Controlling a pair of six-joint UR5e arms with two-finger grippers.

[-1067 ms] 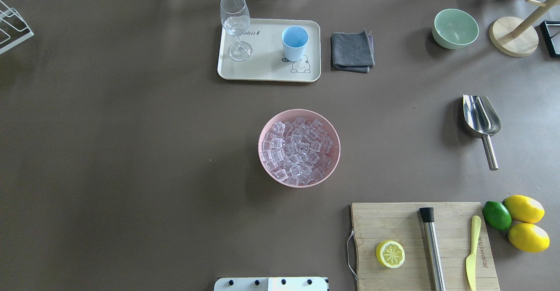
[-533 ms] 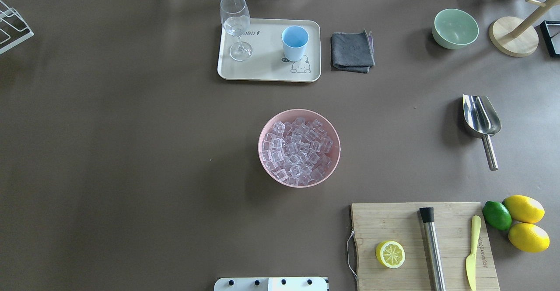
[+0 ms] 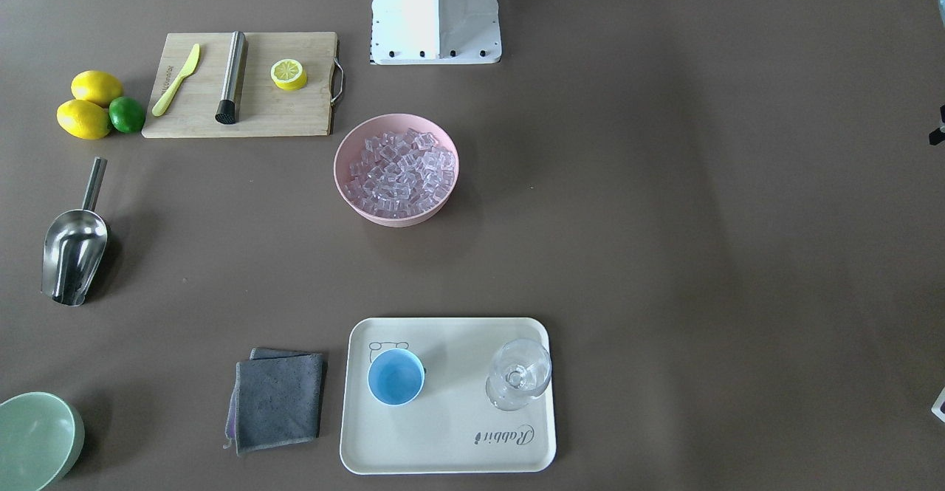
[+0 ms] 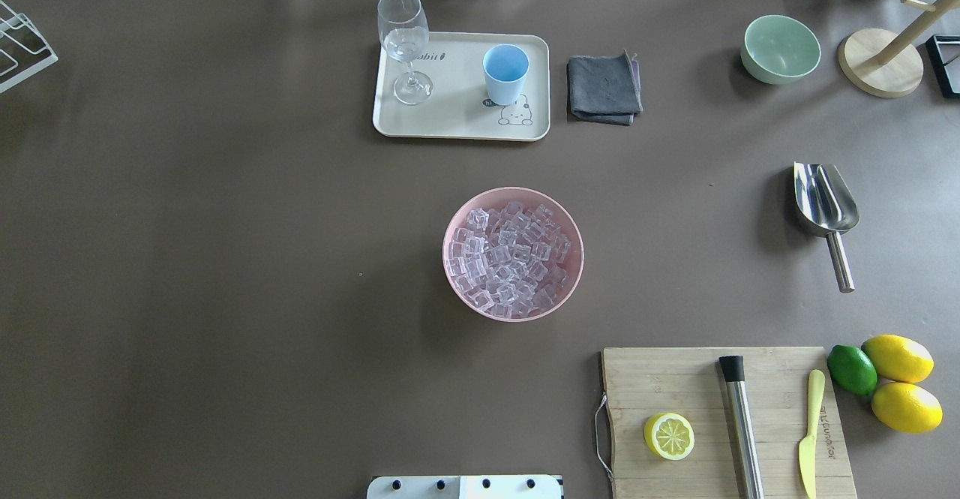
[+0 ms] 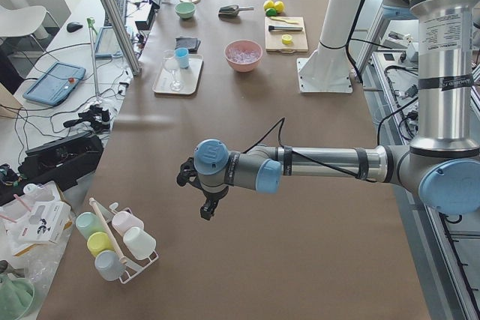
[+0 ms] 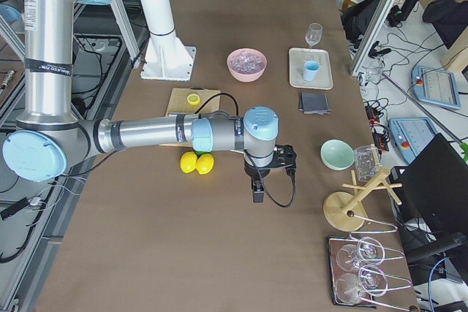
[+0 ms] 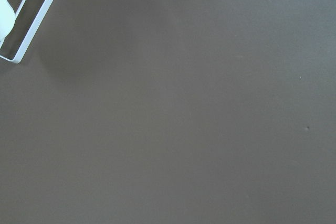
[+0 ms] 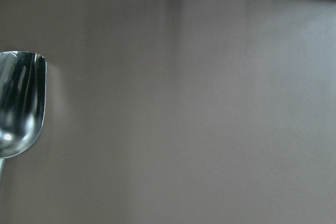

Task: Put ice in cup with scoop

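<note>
**Overhead exterior: scoop not yet picked up**

Overhead exterior: the scoop lies on the counter at the right, with its handle toward the robot. Ice fills the pink bowl in the middle. The cup stands on the tray beyond it. No arm shows here.

Exterior front-facing: the cup's inside is bare blue, with no ice in it.

Exterior left: the left gripper hangs over bare counter, well apart from everything. I cannot tell whether its fingers are apart or together.

Exterior right: the right gripper points down near the lemons. Its state cannot be told either, and the arm hides the scoop.

Left wrist-mounted: only counter and a corner of a wire rack.

Right wrist-mounted: the scoop's trough sits at the left edge, so the right arm looks best placed.

The step in hand seems to be the reach for the scoop. Next, the right gripper should centre over the thin rod handle, set its jaws across it and come down low. The rod is slim and shiny, so it may roll or slip.
</note>
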